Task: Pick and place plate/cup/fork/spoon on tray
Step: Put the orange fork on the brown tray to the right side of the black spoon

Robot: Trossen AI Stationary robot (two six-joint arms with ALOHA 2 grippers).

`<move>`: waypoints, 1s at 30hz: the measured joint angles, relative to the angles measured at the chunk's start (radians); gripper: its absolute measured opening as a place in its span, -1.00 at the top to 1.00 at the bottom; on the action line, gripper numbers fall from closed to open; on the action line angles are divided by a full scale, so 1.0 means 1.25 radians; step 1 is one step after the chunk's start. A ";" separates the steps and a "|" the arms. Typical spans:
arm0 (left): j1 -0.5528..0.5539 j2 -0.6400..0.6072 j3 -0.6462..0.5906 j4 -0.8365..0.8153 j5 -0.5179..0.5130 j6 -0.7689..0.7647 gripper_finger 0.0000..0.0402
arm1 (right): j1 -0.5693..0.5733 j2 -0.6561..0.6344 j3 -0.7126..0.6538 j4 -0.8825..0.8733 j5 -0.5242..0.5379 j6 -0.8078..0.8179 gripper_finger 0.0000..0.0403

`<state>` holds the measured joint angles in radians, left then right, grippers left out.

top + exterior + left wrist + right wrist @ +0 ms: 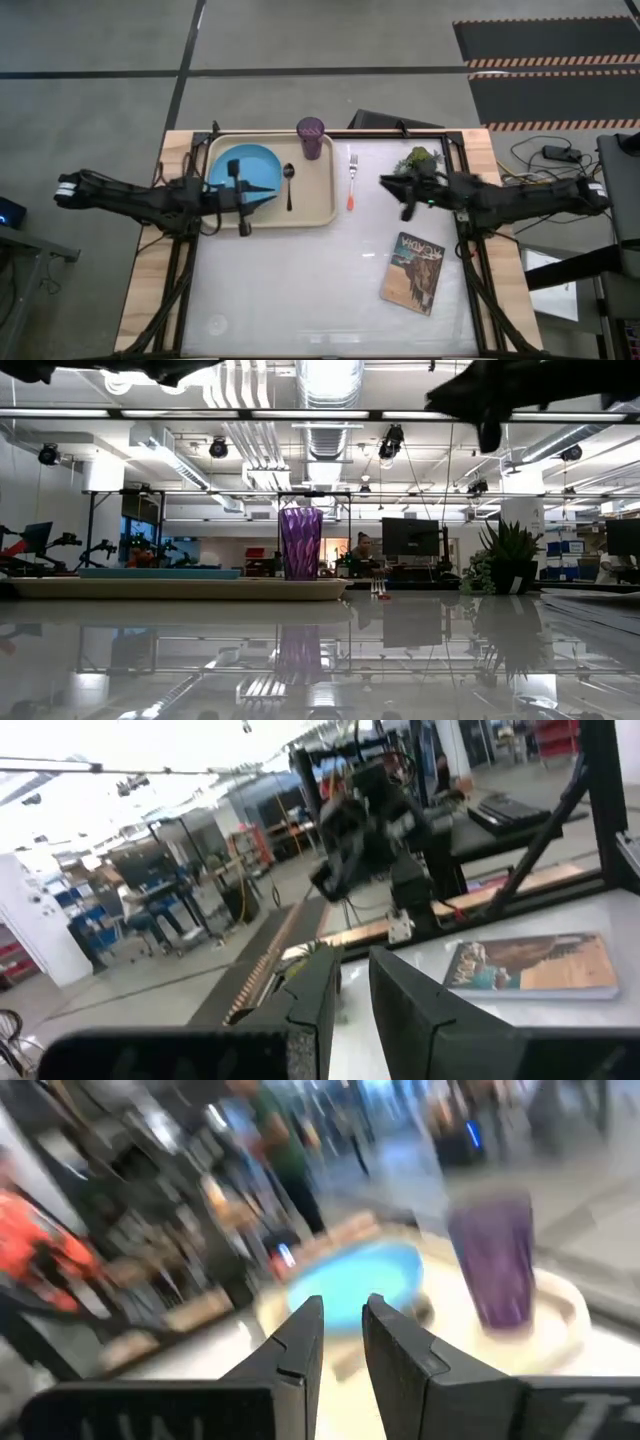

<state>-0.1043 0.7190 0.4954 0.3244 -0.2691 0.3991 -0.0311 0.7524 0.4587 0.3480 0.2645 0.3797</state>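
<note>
Tray [325,205] sits at the table's far left, long side across. On it: the plate [258,160] in the left half, the spoon [289,186] lying just right of the plate with bowl toward the far edge, and the cup [310,139] upright at the far right corner, against the rim. Low view confirms the cup [301,543] standing on the tray [180,588].

Book [412,272] lies flat at the near right, well apart from everything else. Small potted plant [419,158] stands at the far right, beside the right arm.

Fork [352,178] is off the tray, on the bare table just right of its rim, orange handle end toward the near side, tines away.

Left gripper [240,197] hangs over the plate's near-right edge, fingers [310,995] a narrow gap apart, nothing between them.

Right gripper [403,190] is raised right of the fork, not touching it; fingers [300,1342] a narrow gap apart, empty.
</note>
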 joint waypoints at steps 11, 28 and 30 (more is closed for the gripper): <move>0.000 -0.143 -0.121 -0.002 0.000 0.032 0.76 | -0.007 0.254 0.245 -0.350 0.086 0.253 0.69; 0.000 -0.234 -0.173 0.002 -0.001 0.070 0.76 | -0.151 0.624 0.570 -0.742 0.073 0.371 0.69; 0.000 -0.241 -0.177 0.003 -0.001 0.070 0.76 | -0.165 0.664 0.595 -0.768 0.056 0.373 0.69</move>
<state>-0.1043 0.4181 0.2741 0.3280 -0.2699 0.4870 -0.2376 1.5829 1.2030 -0.6116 0.3341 0.8458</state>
